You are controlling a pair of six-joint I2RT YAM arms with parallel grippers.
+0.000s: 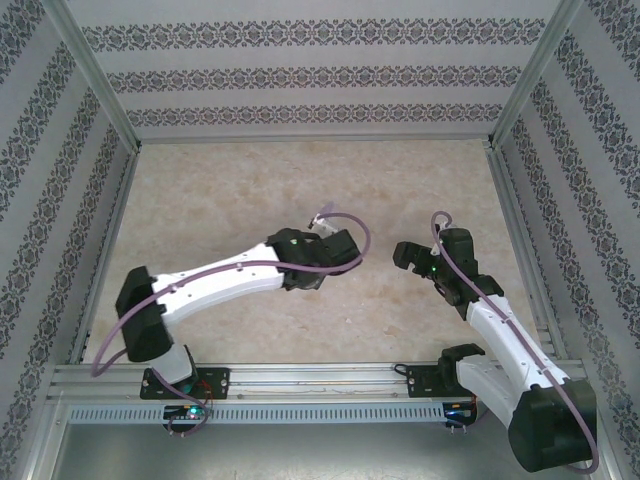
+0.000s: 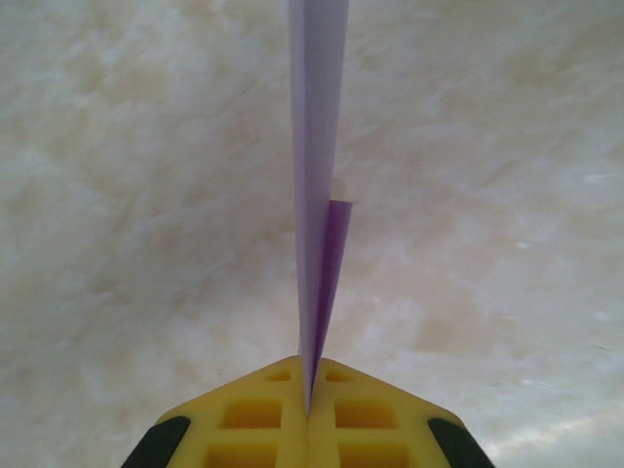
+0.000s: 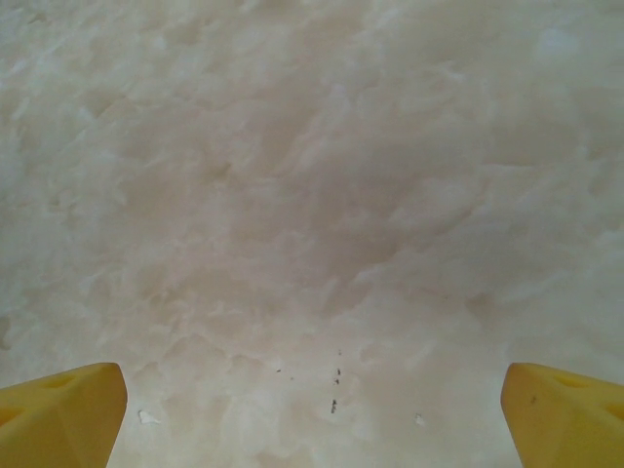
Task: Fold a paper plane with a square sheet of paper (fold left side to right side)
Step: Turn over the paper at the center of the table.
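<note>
The paper plane (image 2: pixel 317 146) is lilac paper folded slim, and I see it edge-on in the left wrist view. It rises from between the yellow fingers (image 2: pixel 253 419) to the top of that view, above the table. My left gripper (image 2: pixel 310 390) is shut on its lower edge. In the top view a small lilac tip of the paper plane (image 1: pixel 325 214) sticks out past my left gripper (image 1: pixel 336 243) near the table's middle. My right gripper (image 1: pixel 405 256) hangs a short way to its right, apart from the paper. It stands open, its yellow fingertips (image 3: pixel 60 414) wide with nothing between them over bare table.
The marbled beige table (image 1: pixel 230 190) is closed in by patterned walls (image 1: pixel 320 75) at the back and both sides. An aluminium rail (image 1: pixel 320 378) runs along the near edge by the arm bases. A purple cable (image 1: pixel 352 222) loops over the left wrist.
</note>
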